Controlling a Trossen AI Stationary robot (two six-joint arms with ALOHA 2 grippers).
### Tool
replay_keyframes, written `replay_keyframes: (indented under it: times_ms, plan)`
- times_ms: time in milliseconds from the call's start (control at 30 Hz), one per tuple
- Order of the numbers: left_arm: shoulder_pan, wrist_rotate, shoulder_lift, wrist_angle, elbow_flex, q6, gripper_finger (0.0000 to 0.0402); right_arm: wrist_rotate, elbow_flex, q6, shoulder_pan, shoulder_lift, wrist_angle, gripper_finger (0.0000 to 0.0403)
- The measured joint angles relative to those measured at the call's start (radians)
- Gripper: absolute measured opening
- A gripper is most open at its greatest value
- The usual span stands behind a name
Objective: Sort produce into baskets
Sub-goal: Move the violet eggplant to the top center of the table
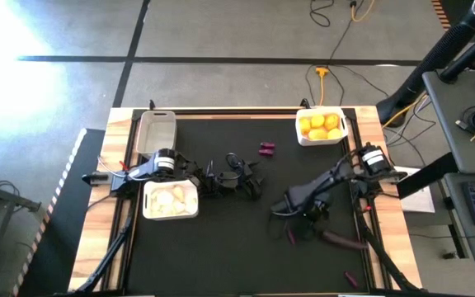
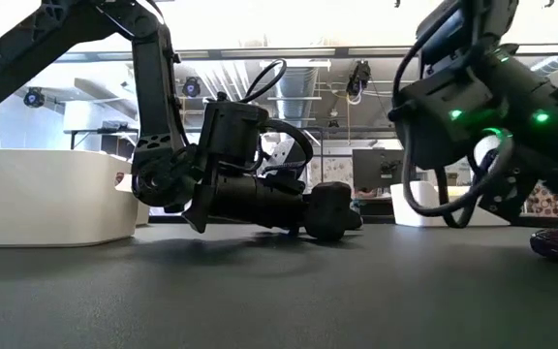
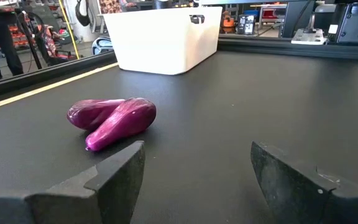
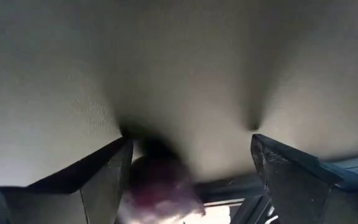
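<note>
**Inspector:** Purple pieces: where are they, and why are your fingers set so?

**Arm:** Two eggplants (image 3: 114,118) lie touching on the mat (image 1: 221,247), just ahead of my left gripper (image 3: 197,155). Its fingers stand wide and low, I judge to straddle one. My right gripper (image 4: 191,149) points down at the mat, fingers apart, with a purple piece (image 4: 160,186) beside one finger. I cannot tell if they touch.

**Inspector:** Room to move?

**Arm:** Open mat all round the pair. The citrus basket (image 3: 166,43) is beyond, well apart. The garlic basket (image 1: 170,216) crowds my left arm.

Citrus (image 1: 321,126) in the basket (image 1: 323,140), eggplants (image 1: 266,148) on the mat.
</note>
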Motion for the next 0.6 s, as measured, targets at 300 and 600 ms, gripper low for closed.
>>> replay_keyframes:
  times_ms: [300, 600]
  plan:
    - [0.0, 0.0, 0.0, 0.0, 0.0, 0.002, 0.0276, -0.057, -0.001, 0.021, 0.02, -0.001, -0.037, 0.0287]
    - [0.0, 0.0, 0.0, 0.0, 0.0, 0.005, 0.0276, -0.085, 0.064, 0.086, 0.029, -0.002, -0.058, 0.0325]
